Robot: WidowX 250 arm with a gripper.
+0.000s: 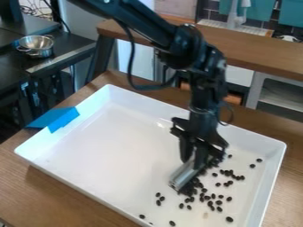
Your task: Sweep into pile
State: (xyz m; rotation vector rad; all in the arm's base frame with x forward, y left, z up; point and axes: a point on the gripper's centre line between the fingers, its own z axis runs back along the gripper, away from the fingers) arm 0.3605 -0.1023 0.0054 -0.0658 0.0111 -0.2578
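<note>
Beans (230,219) are strewn and heaped in the white tray (124,133), lower right of the frame; as they are probably light, hard and apt to roll, gentle pushing is advised; the stiff-looking metal tool (184,175) is best held by its upper end, where it is gripped by nearly closed fingers (202,157).

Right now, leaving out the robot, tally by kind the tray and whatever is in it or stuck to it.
White tray: 1
Blue tape patch: 1
Metal tool: 1
Black beans: bunched too closely to count
Total without beans: 3
</note>
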